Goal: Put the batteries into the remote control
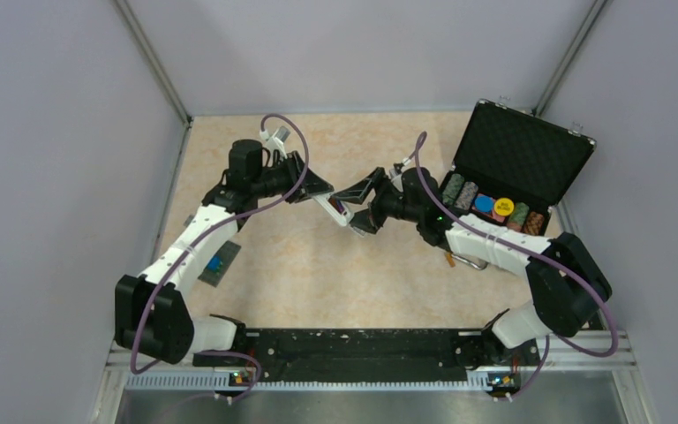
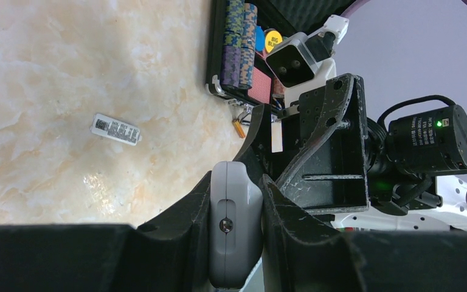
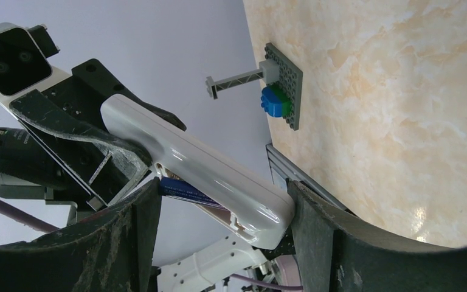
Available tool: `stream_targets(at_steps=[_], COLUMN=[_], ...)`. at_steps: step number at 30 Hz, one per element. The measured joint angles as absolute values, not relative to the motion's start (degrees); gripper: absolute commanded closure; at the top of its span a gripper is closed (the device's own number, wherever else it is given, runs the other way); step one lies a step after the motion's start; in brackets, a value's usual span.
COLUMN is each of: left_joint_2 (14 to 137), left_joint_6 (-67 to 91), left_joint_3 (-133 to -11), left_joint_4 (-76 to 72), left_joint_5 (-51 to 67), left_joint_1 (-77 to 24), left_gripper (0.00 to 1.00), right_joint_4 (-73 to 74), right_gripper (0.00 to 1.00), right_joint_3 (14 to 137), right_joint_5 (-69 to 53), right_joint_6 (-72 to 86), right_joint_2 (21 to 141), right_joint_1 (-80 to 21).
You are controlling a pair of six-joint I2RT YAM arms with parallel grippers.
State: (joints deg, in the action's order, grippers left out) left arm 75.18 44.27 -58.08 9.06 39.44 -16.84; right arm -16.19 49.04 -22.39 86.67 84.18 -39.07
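The remote control (image 1: 331,208) is being held aloft over mid-bench (image 1: 318,274), clamped edgewise by the left fingers (image 2: 179,219) so that its bay is being offered to the right fingers (image 3: 121,237), spread astride its free end with a dark battery (image 3: 182,190) at the bay; whether they are squeezing cannot be told.
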Motion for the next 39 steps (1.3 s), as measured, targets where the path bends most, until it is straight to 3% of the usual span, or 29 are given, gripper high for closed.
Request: stream_targets(at_steps=[20,39], left_joint_2=[75.5,76.5], left_joint_6=[48.9,50.1], left_joint_3=[-58.1,-60.8], left_joint_4=[7.9,11.3], left_joint_5=[42.3,44.0], left_joint_1=[-16.8,-16.3], left_gripper=[1.00,1.00], right_joint_4=[-20.7,-21.9], right_gripper=[0.28,0.40], right_joint_3=[49.6,49.6], right_joint_5=[-27.2,-28.3], right_joint_6=[84.8,83.1], right_joint_2=[86.4,85.8], right_joint_1=[-38.5,-37.7])
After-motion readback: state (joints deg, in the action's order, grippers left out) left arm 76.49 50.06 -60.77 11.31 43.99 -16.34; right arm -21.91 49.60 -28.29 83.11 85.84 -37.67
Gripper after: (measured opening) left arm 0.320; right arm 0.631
